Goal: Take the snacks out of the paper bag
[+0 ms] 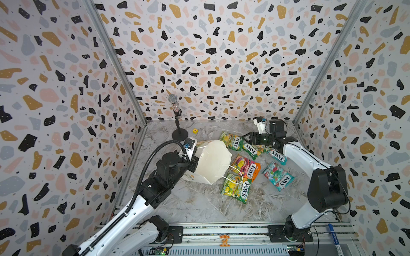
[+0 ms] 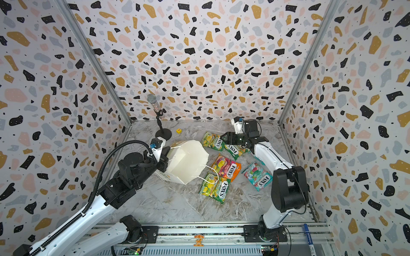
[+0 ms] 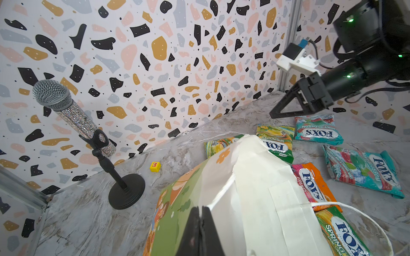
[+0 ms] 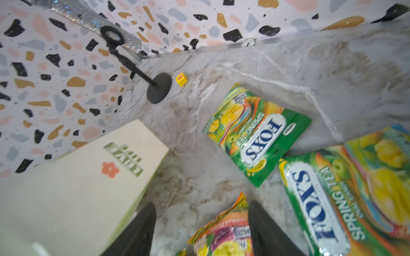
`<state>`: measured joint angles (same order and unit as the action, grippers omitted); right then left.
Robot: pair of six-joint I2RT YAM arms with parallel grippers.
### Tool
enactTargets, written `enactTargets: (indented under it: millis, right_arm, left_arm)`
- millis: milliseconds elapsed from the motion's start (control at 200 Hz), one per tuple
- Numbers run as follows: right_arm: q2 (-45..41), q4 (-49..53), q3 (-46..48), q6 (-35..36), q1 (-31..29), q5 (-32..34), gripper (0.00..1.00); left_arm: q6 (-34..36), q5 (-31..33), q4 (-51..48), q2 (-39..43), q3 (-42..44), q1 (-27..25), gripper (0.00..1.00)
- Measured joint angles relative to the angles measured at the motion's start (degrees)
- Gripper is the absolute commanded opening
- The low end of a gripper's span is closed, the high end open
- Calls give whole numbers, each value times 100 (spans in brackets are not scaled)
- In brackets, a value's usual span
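Observation:
The white paper bag (image 1: pixel 214 164) (image 2: pixel 188 163) lies tipped on the marble table, one cord handle draped over the snacks. My left gripper (image 3: pixel 201 209) (image 1: pixel 193 163) is shut on the other cord handle of the bag (image 3: pixel 250 190). Several FOX'S snacks lie outside the bag: green ones (image 1: pixel 230 140) (image 1: pixel 253 151) (image 1: pixel 236 188), an orange-pink one (image 1: pixel 246 169) and teal ones (image 1: pixel 278 179) (image 1: pixel 276 156). My right gripper (image 1: pixel 248 138) (image 4: pixel 202 206) hangs open above the far green pouches. The orange-pink pouch (image 4: pixel 224 232) shows between its fingers, ungripped. The bag's pale inside shows.
A glittery microphone (image 1: pixel 175 106) on a black round-based stand (image 1: pixel 180 134) stands at the back left. A small yellow cube (image 1: pixel 194 130) lies beside it. Patterned walls close three sides. A blue marker (image 1: pixel 332 235) rests on the front rail.

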<state>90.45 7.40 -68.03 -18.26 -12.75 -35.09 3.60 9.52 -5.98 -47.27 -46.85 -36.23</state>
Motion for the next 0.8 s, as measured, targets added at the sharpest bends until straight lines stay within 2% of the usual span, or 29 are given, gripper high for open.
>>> enactTargets:
  millis: [185,365,646,721,801]
  right_arm:
    - [-1325,-306,1432,-308,-125,-374,67]
    - [-2345,-352,2492,-588,-562,-457,67]
    - [-2717,-452,3185,-881,-1331,-411,65]
    - [-2658,-483,3276,-940,-1475,-352,60]
    - [-2544,-533,3294,-979,-1602,-289,44]
  left_arm:
    - [0,0,0,2,0,0,0]
    - [0,-2,0,2,0,0,0]
    - [0,-2,0,2,0,0,0]
    - [0,-2,0,2,0,0,0]
    - [0,-2,0,2,0,0,0]
